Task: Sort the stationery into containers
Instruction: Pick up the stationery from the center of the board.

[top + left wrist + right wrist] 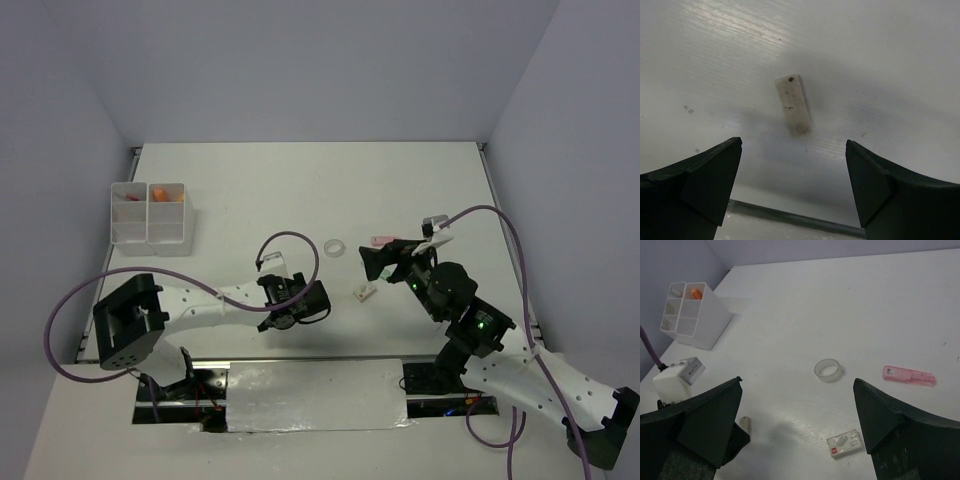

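As its arm (210, 303) leans low, left gripper (792, 146) spread wide, empty, over eraser (793, 105)

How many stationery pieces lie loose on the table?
4: clear tape ring mid-table; flat pink marker beside it; small clear-wrapped eraser nearer the arms; white rectangular eraser under the left hand. Others may be hidden.

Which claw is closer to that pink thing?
Right. The right claw hangs close beside the pink item; the left claw sits farther left, beyond the clear ring.
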You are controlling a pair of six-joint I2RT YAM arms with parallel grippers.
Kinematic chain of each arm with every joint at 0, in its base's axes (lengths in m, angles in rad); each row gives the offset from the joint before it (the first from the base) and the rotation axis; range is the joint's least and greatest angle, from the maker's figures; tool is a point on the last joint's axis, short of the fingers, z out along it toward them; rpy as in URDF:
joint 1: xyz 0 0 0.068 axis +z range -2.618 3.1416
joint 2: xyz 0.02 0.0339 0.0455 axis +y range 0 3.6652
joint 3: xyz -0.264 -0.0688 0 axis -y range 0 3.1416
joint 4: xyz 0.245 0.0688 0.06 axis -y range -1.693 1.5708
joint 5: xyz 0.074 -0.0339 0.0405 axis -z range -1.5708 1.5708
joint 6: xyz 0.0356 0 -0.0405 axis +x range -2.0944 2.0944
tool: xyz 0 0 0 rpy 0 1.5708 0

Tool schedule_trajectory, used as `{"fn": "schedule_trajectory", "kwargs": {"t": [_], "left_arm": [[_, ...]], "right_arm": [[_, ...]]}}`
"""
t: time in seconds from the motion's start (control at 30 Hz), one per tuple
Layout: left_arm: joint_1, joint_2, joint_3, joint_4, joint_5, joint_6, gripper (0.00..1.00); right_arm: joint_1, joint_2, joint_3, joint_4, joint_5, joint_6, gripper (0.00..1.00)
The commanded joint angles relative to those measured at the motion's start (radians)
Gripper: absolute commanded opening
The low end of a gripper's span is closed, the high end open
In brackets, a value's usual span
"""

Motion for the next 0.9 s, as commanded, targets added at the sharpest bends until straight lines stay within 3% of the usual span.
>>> {"fn": "schedule_trajectory", "kwargs": {"t": [0.0, 0.23, 0.57, 0.7, 0.87], "left_arm": [[-0.003, 0.056, 0.03, -0.071, -0.071, -0.166, 0.96], [0.041, 0.075, 0.012, -0.005, -0.103, -0.148, 0.89], [0.106, 0.139, -0.057, 0.167, 0.024, -0.043, 0.77], [0.104, 0.162, -0.081, 0.209, 0.088, -0.014, 0.62], [0.103, 0.132, -0.115, 0.207, 0.108, -0.011, 0.2]], "right_arm": [[-0.005, -0.013, 0.014, 0.029, 0.006, 0.0, 1.0], [-0.005, -0.001, 0.015, 0.035, -0.037, -0.013, 1.0], [-0.008, -0.004, 0.014, 0.037, -0.043, -0.016, 1.0], [-0.006, -0.004, 0.014, 0.035, -0.04, -0.016, 1.0], [-0.008, -0.01, 0.012, 0.037, -0.037, -0.017, 1.0]]}}
